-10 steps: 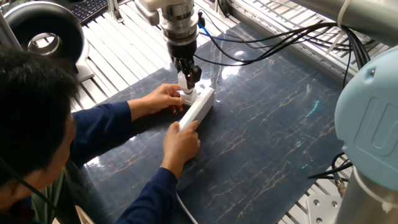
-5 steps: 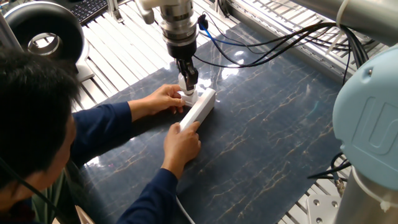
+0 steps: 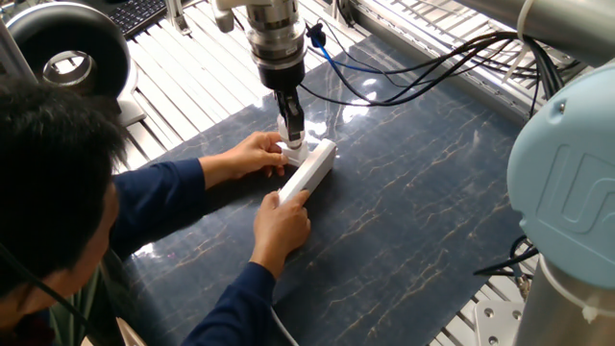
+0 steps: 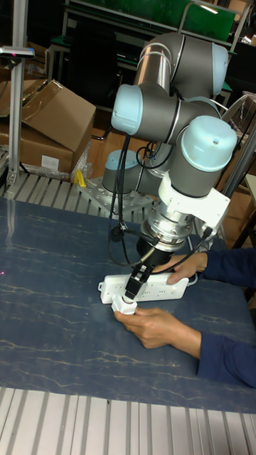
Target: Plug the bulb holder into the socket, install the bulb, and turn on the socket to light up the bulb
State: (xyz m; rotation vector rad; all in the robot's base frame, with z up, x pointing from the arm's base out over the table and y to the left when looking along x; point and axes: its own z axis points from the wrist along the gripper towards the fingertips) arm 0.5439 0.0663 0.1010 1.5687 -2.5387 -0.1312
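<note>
While the black two-finger gripper point(image 4: 132, 288) pinches a small white piece, likely the bulb point(image 3: 291, 131), the small white bulb holder point(image 4: 124, 306) sits straight below, beside the long white socket point(image 4: 167, 287).

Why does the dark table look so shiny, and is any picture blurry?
In the fixed view, the glossy dark mat mirrors overhead light as pale streaks, with glare near the gripper. In the tall fixed view the mat looks duller and the background is dim. Both views are fairly sharp; the white socket looks washed out.
</note>
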